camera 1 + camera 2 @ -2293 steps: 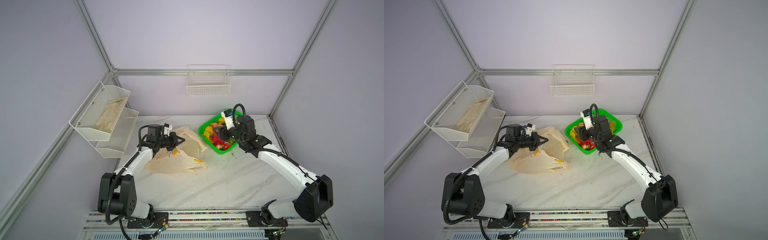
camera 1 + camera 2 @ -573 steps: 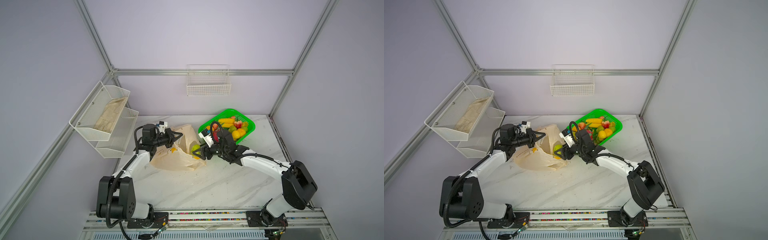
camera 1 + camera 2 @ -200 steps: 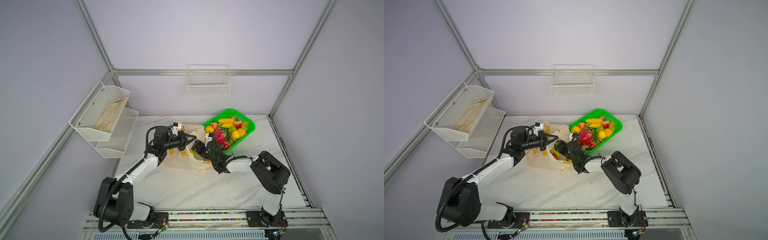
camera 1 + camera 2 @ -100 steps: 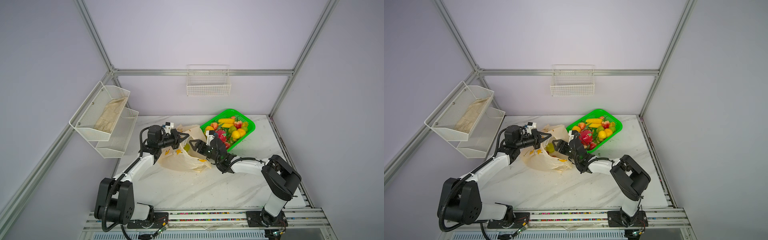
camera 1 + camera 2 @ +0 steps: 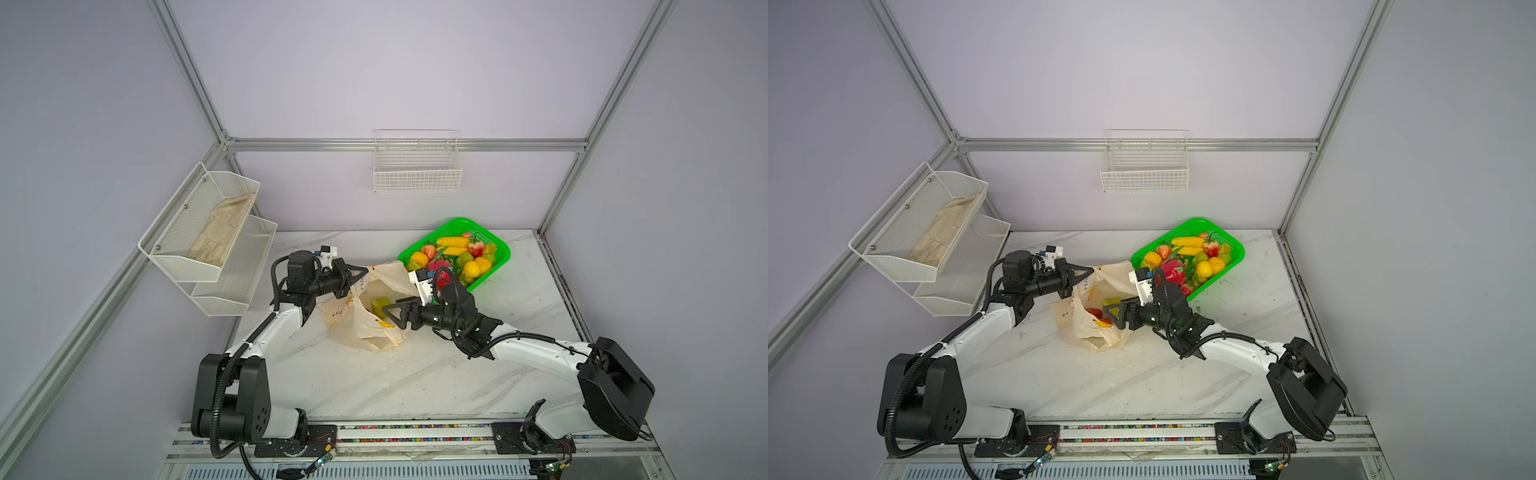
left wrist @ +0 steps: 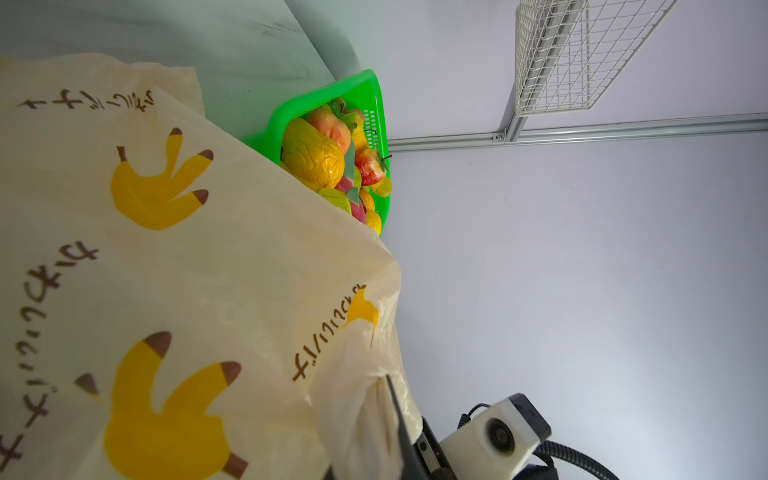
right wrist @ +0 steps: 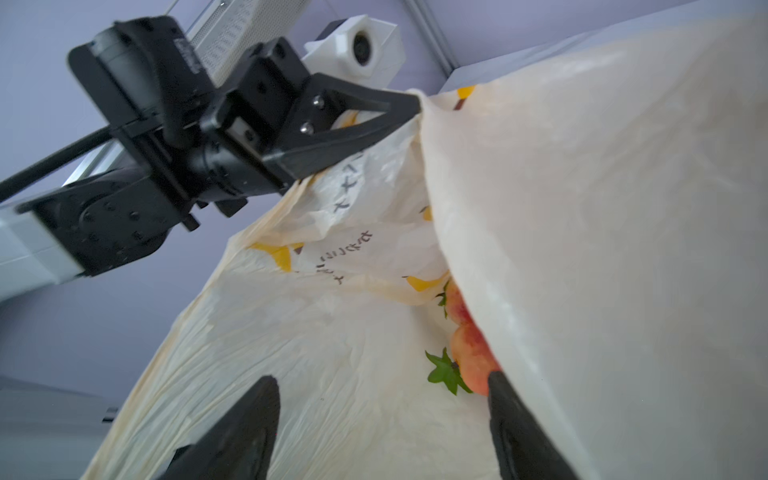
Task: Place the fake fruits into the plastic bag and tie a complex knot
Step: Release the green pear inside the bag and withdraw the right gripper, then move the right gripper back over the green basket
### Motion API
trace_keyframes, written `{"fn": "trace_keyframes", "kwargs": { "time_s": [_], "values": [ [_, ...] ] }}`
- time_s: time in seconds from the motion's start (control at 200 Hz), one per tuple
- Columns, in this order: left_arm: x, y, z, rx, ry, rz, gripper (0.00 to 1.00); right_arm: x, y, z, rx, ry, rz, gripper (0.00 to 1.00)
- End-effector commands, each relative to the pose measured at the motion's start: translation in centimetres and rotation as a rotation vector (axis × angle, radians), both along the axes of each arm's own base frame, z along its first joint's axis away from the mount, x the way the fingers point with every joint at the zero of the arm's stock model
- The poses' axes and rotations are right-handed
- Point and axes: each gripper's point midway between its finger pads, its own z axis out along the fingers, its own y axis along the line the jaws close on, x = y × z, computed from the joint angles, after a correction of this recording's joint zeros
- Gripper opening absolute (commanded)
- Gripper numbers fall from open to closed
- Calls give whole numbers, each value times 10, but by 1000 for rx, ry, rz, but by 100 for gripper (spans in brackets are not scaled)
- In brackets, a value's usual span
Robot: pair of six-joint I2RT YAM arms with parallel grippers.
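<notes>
Marble table, left gripper pinching plastic bag, right gripper spread, green fruit in bag seen only from overhead

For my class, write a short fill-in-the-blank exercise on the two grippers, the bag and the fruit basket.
1. The left gripper has its jaws ______ on the plastic bag.
2. The right gripper has its jaws ______ at the bag's mouth.
3. Most fake fruits lie in a ______ basket.
Missing words: shut; open; green.
</notes>
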Motion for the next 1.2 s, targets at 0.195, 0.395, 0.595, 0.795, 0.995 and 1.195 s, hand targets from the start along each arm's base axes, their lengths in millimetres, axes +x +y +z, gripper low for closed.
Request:
{"fn": "trace_keyframes", "kwargs": {
  "time_s": [0.195, 0.395, 0.595, 0.795, 0.995, 1.195],
  "values": [
    [0, 6, -3, 28, -35, 1, 3, -62, 6, 41, 86, -143, 368, 80],
    [3, 14, -5, 42, -33, 22, 2, -51, -24, 52, 59, -143, 305, 79],
    [5, 26, -1, 74, -49, 63, 0, -49, -45, 46, 22, -109, 302, 79],
    [5, 31, 1, 87, -56, 81, 0, -28, -57, 9, -169, -80, 181, 77],
    [5, 31, 2, 85, -59, 79, 0, -24, -65, -33, -192, 16, 79, 73],
    [6, 31, 4, 85, -63, 80, 0, -39, -42, -50, -132, 45, 107, 67]
  ]
}}
